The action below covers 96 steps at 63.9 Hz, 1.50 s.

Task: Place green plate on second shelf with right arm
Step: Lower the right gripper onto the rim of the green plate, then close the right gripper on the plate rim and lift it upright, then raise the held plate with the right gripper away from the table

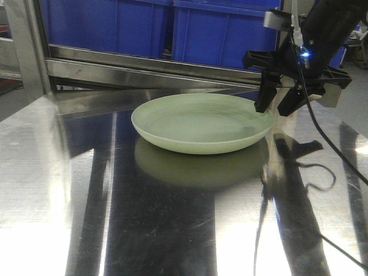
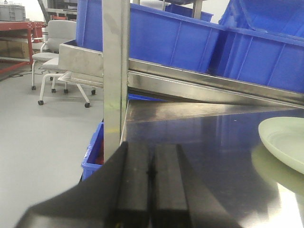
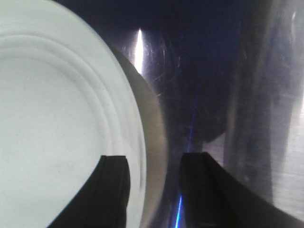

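Note:
The pale green plate lies flat on a shiny steel shelf surface. My right gripper hangs at the plate's right edge, open. In the right wrist view the right gripper straddles the rim of the plate, with one black finger over the plate's inside and the other outside above bare steel. The jaws stand apart and are not closed on the rim. My left gripper is shut and holds nothing. It is raised at the shelf's left side, far from the plate.
Blue plastic bins stand on a steel ledge just behind the plate. An upright steel post rises at the shelf's left corner. Another blue bin sits below, and white chairs stand on the floor beyond.

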{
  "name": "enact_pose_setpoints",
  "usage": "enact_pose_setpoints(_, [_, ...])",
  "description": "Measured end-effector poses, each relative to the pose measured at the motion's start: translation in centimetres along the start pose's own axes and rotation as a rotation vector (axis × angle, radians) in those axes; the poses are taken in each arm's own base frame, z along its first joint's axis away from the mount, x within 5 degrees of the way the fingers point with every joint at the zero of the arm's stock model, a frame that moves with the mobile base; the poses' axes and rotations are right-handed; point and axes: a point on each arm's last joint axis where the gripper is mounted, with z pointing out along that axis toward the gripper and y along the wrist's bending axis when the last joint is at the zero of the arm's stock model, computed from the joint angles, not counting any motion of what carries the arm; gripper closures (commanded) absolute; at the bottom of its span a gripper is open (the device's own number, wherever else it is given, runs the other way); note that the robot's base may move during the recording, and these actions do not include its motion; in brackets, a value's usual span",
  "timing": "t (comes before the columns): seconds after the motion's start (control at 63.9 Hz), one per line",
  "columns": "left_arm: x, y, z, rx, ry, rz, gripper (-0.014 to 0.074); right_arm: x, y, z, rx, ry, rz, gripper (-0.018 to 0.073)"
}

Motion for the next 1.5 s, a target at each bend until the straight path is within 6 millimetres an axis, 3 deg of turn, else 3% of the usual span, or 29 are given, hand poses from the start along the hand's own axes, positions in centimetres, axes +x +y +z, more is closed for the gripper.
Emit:
enact_pose_setpoints(0.266, [0.0, 0.0, 0.0, 0.0, 0.0, 0.0, 0.0465, 0.5, 0.2, 1.4, -0.007, 0.033, 0.011, 0.0218])
enact_pose_setpoints(0.375, [0.0, 0.0, 0.0, 0.0, 0.0, 0.0, 0.0465, 0.7, 0.2, 1.7, -0.009, 0.049, 0.014, 0.0353])
enact_pose_setpoints(0.469, [0.0, 0.0, 0.0, 0.0, 0.0, 0.0, 0.0465, 0.6, 0.3, 1.6, -0.016, 0.045, 0.023, 0.0554])
enact_pose_setpoints(0.516, [0.0, 0.0, 0.0, 0.0, 0.0, 0.0, 0.0465, 0.5, 0.4, 1.6, -0.023, 0.04, 0.034, 0.0522])
enact_pose_setpoints(0.719, [0.0, 0.0, 0.0, 0.0, 0.0, 0.0, 0.0465, 0.1, 0.7, 0.4, -0.034, 0.014, 0.032, 0.0529])
enact_pose_setpoints(0.86, [0.0, 0.0, 0.0, 0.0, 0.0, 0.0, 0.0465, -0.9, 1.6, -3.5, -0.032, -0.085, -0.031, 0.0529])
enact_pose_setpoints(1.017, [0.0, 0.0, 0.0, 0.0, 0.0, 0.0, 0.0465, -1.9, 2.6, -9.5, -0.032, -0.276, -0.095, 0.0529])
enact_pose_setpoints(1.142, [0.0, 0.0, 0.0, 0.0, 0.0, 0.0, 0.0465, -1.4, 3.2, -15.1, -0.039, -0.475, -0.127, 0.0529])
enact_pose_setpoints(1.235, [0.0, 0.0, 0.0, 0.0, 0.0, 0.0, 0.0465, 0.2, 3.3, -19.7, -0.044, -0.645, -0.152, 0.0529])
enact_pose_setpoints(1.345, [0.0, 0.0, 0.0, 0.0, 0.0, 0.0, 0.0465, 2.5, 3.1, -23.4, -0.04, -0.803, -0.183, 0.0529])
enact_pose_setpoints(1.501, [0.0, 0.0, 0.0, 0.0, 0.0, 0.0, 0.0465, 6.3, 2.3, -26.4, -0.012, -0.903, -0.237, 0.0529])
